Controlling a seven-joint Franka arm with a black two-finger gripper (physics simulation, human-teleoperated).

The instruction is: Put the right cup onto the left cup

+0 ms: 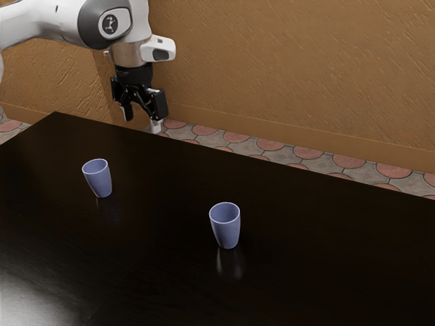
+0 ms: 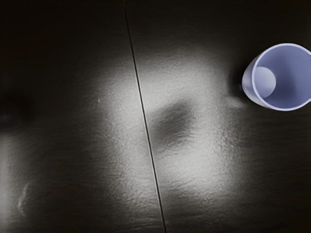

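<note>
Exterior view: black two-finger gripper (image 1: 143, 121), upper left, spread and empty. On a glossy black table (image 1: 156, 272), the tapered blue-violet cup (image 1: 226, 231) at centre, presumably the right one, stands upright; straddle its walls evenly, descending straight. Matching blue-violet cup (image 1: 100, 180): left of frame.

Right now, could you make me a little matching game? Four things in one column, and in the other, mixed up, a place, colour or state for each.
Things:
1. Gripper
2. Cups
3. Table
4. Wall

Descriptions:
A. Orange-brown, behind everything in the exterior view
B. Bluish, standing upright and apart
C. Open, holding nothing
D. Dark, under both cups

Pairs: 1-C, 2-B, 3-D, 4-A
</note>
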